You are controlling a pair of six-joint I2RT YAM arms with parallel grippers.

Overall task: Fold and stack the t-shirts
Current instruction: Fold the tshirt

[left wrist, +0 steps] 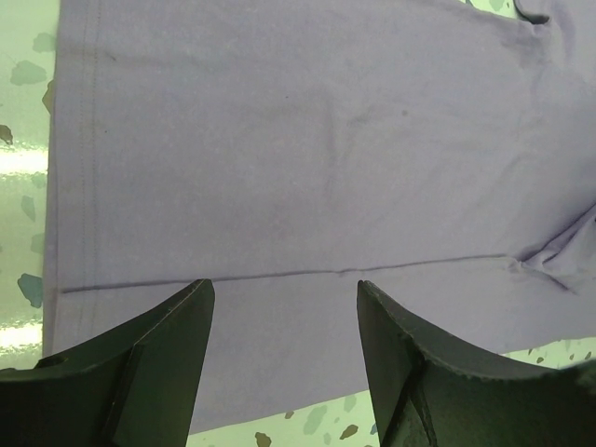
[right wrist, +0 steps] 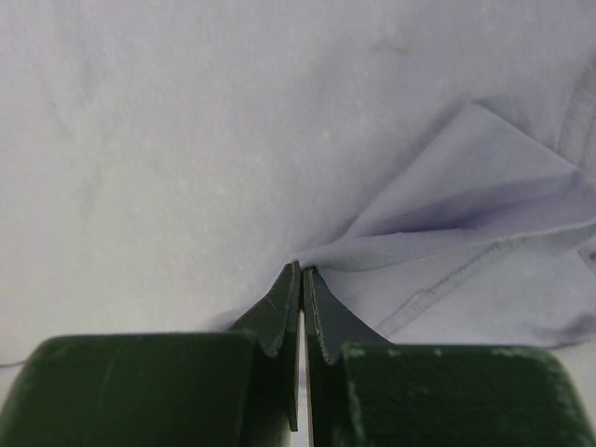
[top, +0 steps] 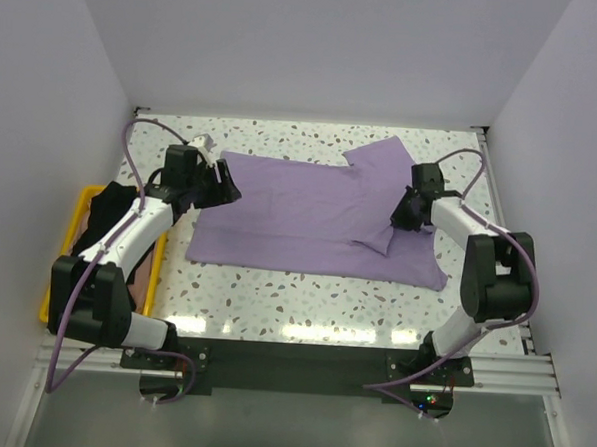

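**Top external view.** A lavender t-shirt [top: 319,210] lay spread across the middle of the speckled table [top: 275,297], its long side running left to right. One corner of cloth reached toward the upper right, and a small folded flap [top: 373,237] lay over the body right of centre. The left gripper [top: 230,190] stood at the shirt's left edge, and the right gripper [top: 399,217] sat on the cloth near its right end, just beside the flap. A yellow crate [top: 65,246] stood at the left edge of the table beside the left arm and held a black t-shirt [top: 107,205] (a pinkish-brown cloth also showed in the crate, its kind not discernible).

**Left wrist view.** The left gripper's jaws stood wide apart with nothing between them. Its fingers [left wrist: 168,354] framed the lavender t-shirt, which lay flat and filled most of the frame. A stitched hem [left wrist: 88,158] ran down the garment's left side, and a fold line crossed it just above the fingertips. Whether the fingers touched the cloth could not be told.

**Right wrist view.** The right gripper's jaws were pressed together, clamped on a pucker of the lavender t-shirt gathered at their tips. Creases radiated from the pinch toward the right of the frame, and the flap's stitched edge ran just beside the fingertips.
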